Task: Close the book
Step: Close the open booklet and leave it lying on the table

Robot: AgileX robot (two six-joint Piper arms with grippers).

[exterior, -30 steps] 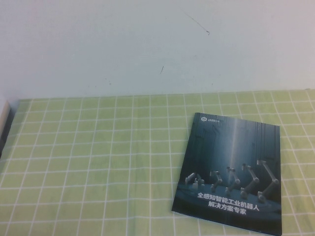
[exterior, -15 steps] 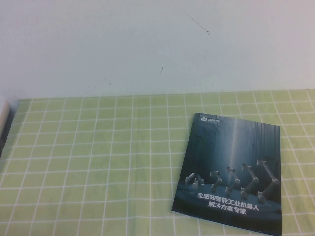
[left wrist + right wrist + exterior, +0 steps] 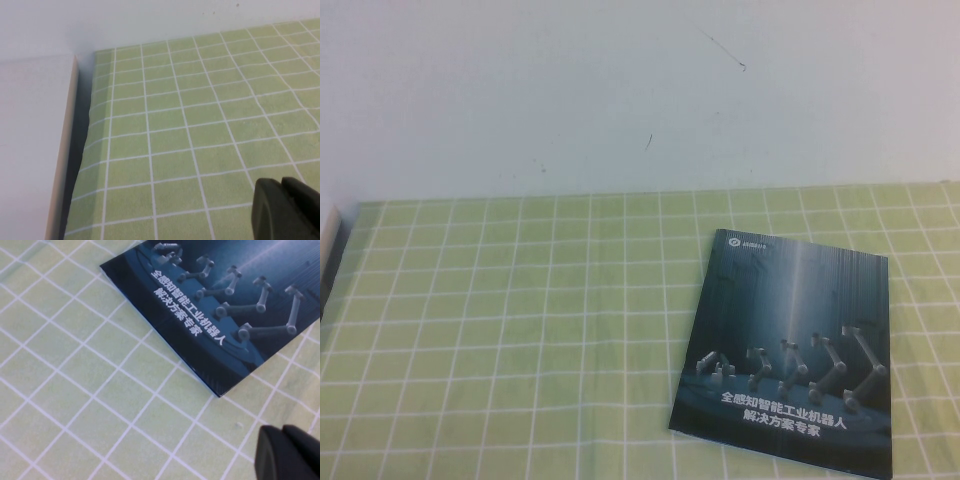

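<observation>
1. Green checked cloth (image 3: pixel 520 330) covers the worktop, and a plain white wall (image 3: pixel 620 90) stands behind it. Neither arm shows in the high view.
2. Right gripper (image 3: pixel 283 450): its dark fingers (image 3: pixel 302 457) lie together with only a thin seam between them, and they hold nothing. It hangs above bare cloth, close to one corner of the book (image 3: pixel 235 305) but apart from it, with cloth squares showing between the two.
3. Left gripper (image 3: pixel 283 207): its fingers (image 3: pixel 267 210) are likewise together and empty. It hangs over the left part of the cloth near a white ledge (image 3: pixel 30 150) that borders the cloth edge. No book shows in its view.
4. The book (image 3: pixel 790 345) lies flat on the robot's right half of the worktop, near the front edge. Its dark cover faces up, with the printed title readable from the robot's side. Its long axis runs from the robot's side towards the wall, leaning slightly to the right at the far end.
5. Key relation: the book is on the right gripper's side and well apart from the left gripper, so the right arm is judged the nearer one.
6. Task state: the cover lies flat and no inner pages show, so the book appears to be closed already. On that judgement, little or nothing remains to be done.
</observation>
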